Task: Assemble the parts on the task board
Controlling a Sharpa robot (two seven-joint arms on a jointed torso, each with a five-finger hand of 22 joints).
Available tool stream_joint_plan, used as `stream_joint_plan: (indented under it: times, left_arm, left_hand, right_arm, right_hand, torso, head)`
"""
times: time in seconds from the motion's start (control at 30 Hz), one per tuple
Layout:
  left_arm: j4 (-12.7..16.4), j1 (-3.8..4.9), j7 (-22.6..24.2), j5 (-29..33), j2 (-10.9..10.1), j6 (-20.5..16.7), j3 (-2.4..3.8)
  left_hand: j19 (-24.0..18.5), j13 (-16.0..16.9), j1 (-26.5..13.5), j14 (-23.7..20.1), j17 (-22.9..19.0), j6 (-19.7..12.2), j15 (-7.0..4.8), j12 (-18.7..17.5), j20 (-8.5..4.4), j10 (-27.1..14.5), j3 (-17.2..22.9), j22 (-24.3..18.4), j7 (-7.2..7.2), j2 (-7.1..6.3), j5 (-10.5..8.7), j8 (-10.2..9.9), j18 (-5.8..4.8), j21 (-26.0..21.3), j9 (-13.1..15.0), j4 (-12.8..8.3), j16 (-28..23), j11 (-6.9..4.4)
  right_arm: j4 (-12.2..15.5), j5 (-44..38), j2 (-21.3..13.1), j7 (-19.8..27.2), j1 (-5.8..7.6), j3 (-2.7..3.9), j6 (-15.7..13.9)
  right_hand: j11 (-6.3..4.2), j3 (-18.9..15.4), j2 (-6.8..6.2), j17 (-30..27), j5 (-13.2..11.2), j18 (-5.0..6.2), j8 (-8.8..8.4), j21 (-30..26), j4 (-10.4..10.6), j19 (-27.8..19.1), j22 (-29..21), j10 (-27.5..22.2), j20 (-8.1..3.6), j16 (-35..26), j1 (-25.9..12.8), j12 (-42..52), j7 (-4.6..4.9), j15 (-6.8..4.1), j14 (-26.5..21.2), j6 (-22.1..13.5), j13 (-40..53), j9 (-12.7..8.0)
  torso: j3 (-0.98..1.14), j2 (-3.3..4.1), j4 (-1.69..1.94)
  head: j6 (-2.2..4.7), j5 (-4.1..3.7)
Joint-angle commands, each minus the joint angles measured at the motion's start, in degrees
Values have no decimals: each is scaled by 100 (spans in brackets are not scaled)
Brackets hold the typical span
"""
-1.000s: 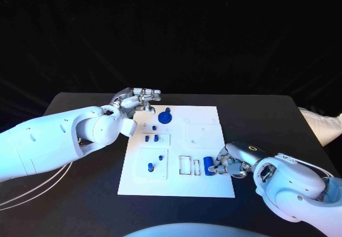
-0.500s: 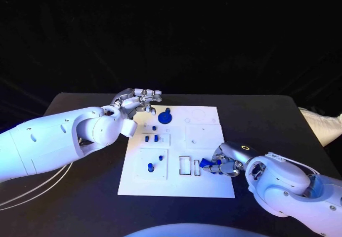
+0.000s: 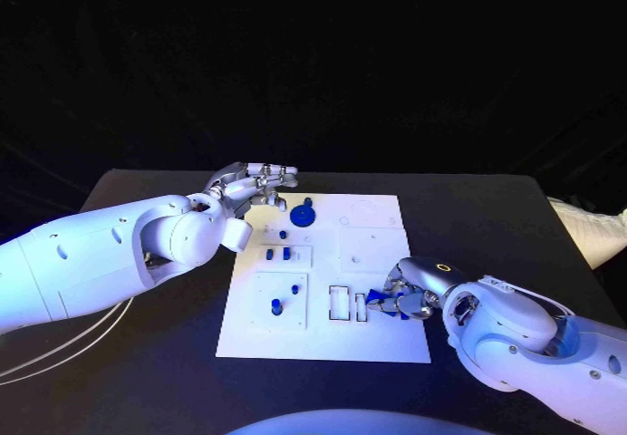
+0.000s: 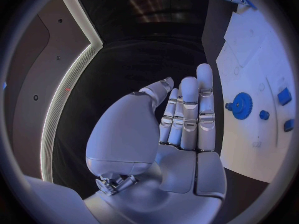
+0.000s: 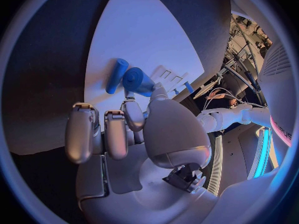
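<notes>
The white task board (image 3: 379, 340) lies in the middle of the black table (image 3: 509, 217). It has square sunken trays. The far left tray (image 3: 286, 256) holds two small blue pegs side by side. The near left tray (image 3: 283, 301) holds two more blue bits. A round blue gear (image 3: 303, 216) sits near the far left corner of the board. Two thin slots (image 3: 348, 304) are cut near the near edge. The right hand (image 3: 408, 299) is over the near right part of the board, just beside the slots, and it pinches a short blue cylinder (image 5: 138, 81). Another blue peg (image 5: 116, 75) lies flat on the board right by it. The left hand (image 3: 251, 185) floats over the far left corner of the board, fingers straight and together, holding nothing. The right side of the board is mostly bare.
</notes>
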Motion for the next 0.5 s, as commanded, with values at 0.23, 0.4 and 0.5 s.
stream_joint_plan:
  times: [0.23, 0.4, 0.5]
  left_arm:
    - [-3, 0, -24, -73, 8, 142, 1]
    - [-3, -1, -36, -134, 10, 127, -1]
    - [-7, -3, -39, -185, 19, 104, -2]
  left_hand:
    - [12, 10, -13, -41, -10, -33, 5, 13, 39, -40, -47, -5, 5, 28, 26, 31, 52, -20, 1, -4, 37, 5]
    - [12, 10, -13, -41, -10, -33, 5, 13, 39, -40, -47, -5, 5, 28, 26, 31, 52, -20, 1, -4, 37, 5]
    - [12, 10, -13, -41, -10, -33, 5, 13, 39, -40, -47, -5, 5, 28, 26, 31, 52, -20, 1, -4, 37, 5]
  right_arm:
    - [-111, -22, 6, -89, -52, -54, 367]
    - [-48, 131, 9, -63, -52, -55, 59]
    - [25, 355, 9, -18, -49, -54, -276]
  right_hand:
    - [-89, 230, 224, 714, -153, -89, 174, 92, -231, 18, 123, 64, -57, 83, 539, -4, -120, -55, 446, 266, 58, 131]
    - [-137, 349, 328, 701, -142, -85, 203, 82, -266, 11, 107, 35, -94, 73, 638, -126, -173, -95, 440, 353, -18, 191]
    - [-147, 388, 359, 702, -69, -81, 189, 67, -254, 2, 83, 12, -108, 71, 644, -211, -183, -105, 438, 372, -75, 208]
  torso:
    - [-4, -2, 3]
    - [6, 3, -8]
    - [6, 5, -10]
  head:
    - [-10, 3]
    - [-8, 17]
    - [0, 14]
